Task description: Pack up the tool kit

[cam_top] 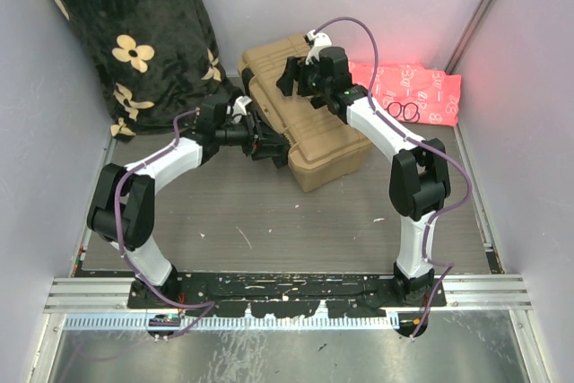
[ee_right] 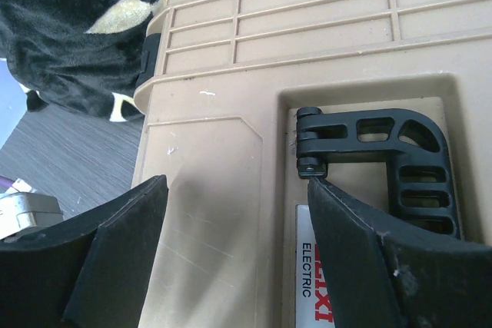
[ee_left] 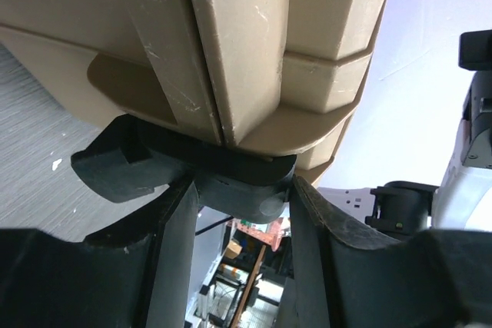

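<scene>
Fingers (ee_left: 177,251) of the left gripper (ee_left: 244,190) pinch the black latch (ee_left: 131,163) from both sides at the edge of the tan toolbox (cam_top: 323,154). Over its shut ribbed lid (ee_right: 323,13) the right gripper (ee_right: 237,186) hangs with jaws wide and empty, beside the black handle (ee_right: 400,159). That toolbox sits far-centre on the table (cam_top: 287,221), between a floral blanket (cam_top: 134,33) and a pink cloth (cam_top: 421,91)
</scene>
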Motion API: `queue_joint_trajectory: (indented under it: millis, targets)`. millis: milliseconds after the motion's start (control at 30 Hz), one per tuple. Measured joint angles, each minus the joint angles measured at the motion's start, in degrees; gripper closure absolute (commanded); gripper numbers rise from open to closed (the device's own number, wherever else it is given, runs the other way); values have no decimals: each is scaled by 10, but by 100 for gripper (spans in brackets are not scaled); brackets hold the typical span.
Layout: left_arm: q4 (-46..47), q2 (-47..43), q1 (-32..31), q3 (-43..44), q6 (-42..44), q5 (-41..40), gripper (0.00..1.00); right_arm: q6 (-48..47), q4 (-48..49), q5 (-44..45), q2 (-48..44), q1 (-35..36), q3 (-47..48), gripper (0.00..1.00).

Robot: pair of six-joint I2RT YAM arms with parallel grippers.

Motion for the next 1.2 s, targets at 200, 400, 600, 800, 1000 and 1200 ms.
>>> queue_joint_trajectory:
  millis: [200, 400, 600, 800, 1000, 1200]
  targets:
    - [-191, 0, -1, 94, 75, -17, 100, 0, -4, -1, 1, 0, 3, 20]
    - [-311, 29, -5, 172, 130, -34, 100, 1, -4, -2, 1, 0, 4, 20]
    - [-416, 68, -6, 250, 188, -31, 100, 0, -4, -2, 1, 0, 4, 20]
    - [-487, 102, -7, 309, 217, -32, 100, 1, -4, -2, 1, 0, 4, 20]
    - [-514, 120, -11, 335, 215, -42, 100, 1, -4, -2, 1, 0, 4, 20]
    - [-513, 120, -13, 335, 189, -54, 100, 2, -3, -2, 1, 0, 3, 20]
